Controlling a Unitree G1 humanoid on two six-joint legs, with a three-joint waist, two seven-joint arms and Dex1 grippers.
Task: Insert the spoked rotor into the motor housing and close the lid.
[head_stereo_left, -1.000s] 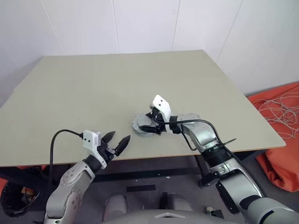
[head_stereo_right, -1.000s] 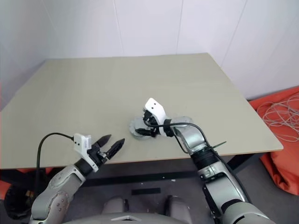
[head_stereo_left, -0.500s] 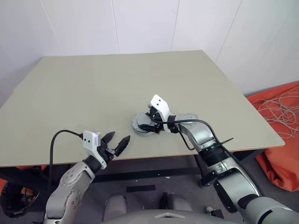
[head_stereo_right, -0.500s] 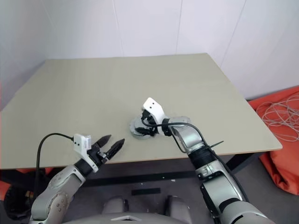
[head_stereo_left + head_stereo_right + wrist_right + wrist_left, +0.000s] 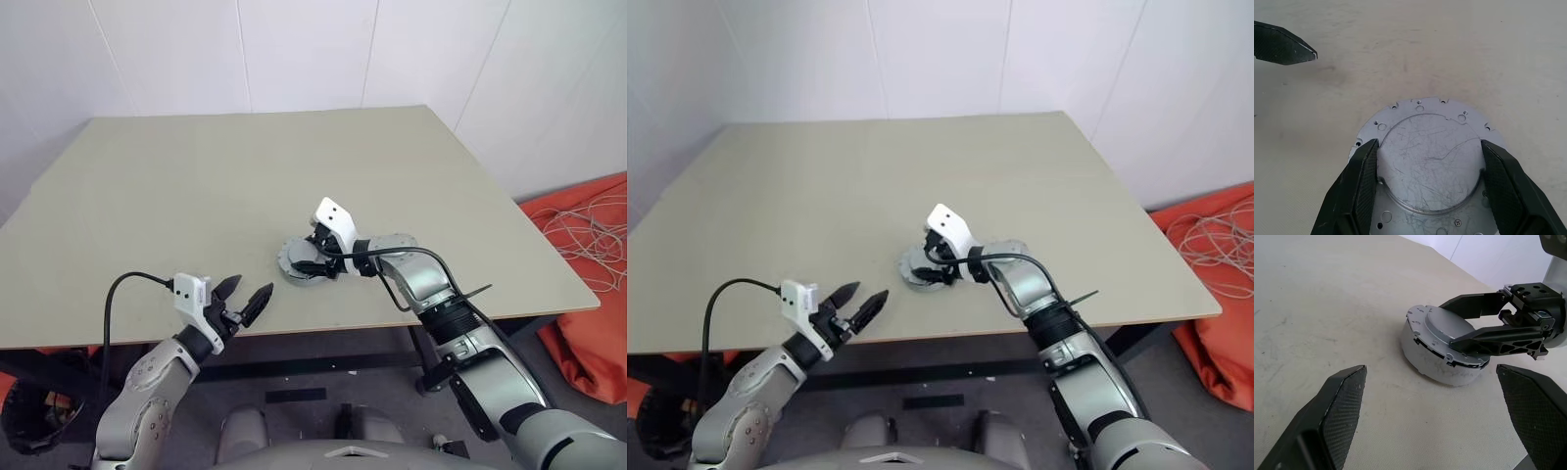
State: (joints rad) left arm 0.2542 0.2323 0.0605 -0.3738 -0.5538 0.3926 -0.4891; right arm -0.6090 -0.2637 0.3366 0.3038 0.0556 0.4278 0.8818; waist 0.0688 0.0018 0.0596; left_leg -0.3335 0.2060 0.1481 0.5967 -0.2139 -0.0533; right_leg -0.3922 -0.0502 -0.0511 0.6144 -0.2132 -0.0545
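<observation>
A round grey motor housing (image 5: 1432, 366) sits on the table near its front edge. On top of it lies the flat silver lid (image 5: 1425, 169), with a raised round centre and small holes along its rim. My right gripper (image 5: 1428, 143) reaches in from the right and is shut on that raised centre, one finger on each side. My left gripper (image 5: 252, 287) hovers open and empty at the table's front edge, a short way to the left of the housing and pointing at it. The spoked rotor is hidden.
The beige table (image 5: 196, 176) stretches far behind and to both sides of the housing. An orange cloth with loose white cables (image 5: 588, 235) lies on the floor to the right. White walls stand behind the table.
</observation>
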